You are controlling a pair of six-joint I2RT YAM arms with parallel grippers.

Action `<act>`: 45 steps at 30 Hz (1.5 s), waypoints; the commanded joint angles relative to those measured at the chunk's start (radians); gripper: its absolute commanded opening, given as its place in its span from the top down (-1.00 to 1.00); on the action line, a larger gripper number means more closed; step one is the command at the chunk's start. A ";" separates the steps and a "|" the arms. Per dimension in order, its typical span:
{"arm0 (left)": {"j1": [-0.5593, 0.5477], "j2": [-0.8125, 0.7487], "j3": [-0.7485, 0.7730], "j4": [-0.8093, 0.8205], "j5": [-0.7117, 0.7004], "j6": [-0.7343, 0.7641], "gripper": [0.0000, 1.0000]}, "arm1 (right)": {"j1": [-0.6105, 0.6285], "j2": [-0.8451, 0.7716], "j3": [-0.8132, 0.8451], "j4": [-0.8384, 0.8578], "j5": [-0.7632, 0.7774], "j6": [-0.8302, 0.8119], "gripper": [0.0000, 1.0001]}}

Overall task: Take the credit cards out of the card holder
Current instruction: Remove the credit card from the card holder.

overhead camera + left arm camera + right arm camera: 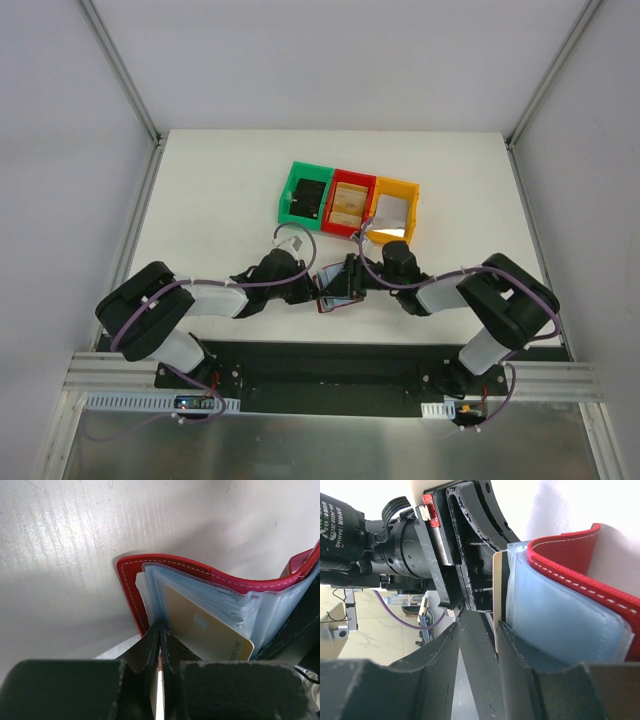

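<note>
Lying between both arms, card holder [200, 580] pinched by pressed-together left fingers [150, 650]; right fingers' [515, 655] grip unclear.

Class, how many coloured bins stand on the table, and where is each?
3, in a row: green bin on the left, red bin in the middle, yellow bin on the right. None seems hidden.

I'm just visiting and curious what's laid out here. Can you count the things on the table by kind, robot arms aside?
Small plastic bins: 3, a green bin, a red bin and a yellow bin, side by side in a row.
Card holder: 1, the dark red card holder, between the two arms.
Cards showing: 1, a gold card sticking out of the holder's clear sleeves.
Total: 5
</note>
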 commanded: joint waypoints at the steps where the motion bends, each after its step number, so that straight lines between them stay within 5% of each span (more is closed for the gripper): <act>1: -0.017 0.000 -0.029 -0.072 -0.020 0.013 1.00 | 0.015 -0.021 0.012 -0.160 0.007 -0.080 0.20; 12: -0.018 -0.057 -0.035 -0.109 -0.018 0.016 1.00 | 0.015 -0.130 0.055 -0.453 0.120 -0.226 0.18; 45: -0.026 -0.071 -0.041 -0.058 0.017 0.016 1.00 | 0.029 -0.043 0.084 -0.324 0.148 -0.119 0.16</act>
